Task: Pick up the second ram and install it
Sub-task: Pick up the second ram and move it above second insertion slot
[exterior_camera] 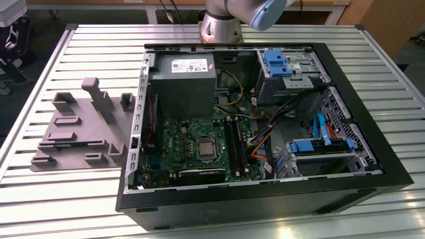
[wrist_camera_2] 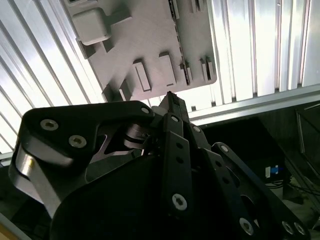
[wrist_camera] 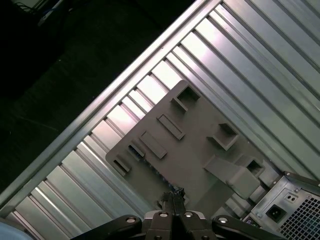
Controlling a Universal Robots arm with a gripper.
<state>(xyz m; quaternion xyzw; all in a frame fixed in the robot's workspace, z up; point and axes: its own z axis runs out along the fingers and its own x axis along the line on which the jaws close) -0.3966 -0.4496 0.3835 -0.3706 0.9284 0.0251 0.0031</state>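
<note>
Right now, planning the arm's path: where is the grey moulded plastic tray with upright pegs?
The grey moulded plastic tray lies on the slatted metal table at the exterior view's left, close beside the open black computer case.

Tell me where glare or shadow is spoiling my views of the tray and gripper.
Second wrist view: the table slats glare white and the gripper is a dark silhouette. First wrist view: streaky glare on the slats, but the grey tray is evenly lit. Exterior view: bright patches on the foreground slats, and the computer case is dimmer inside.
</note>
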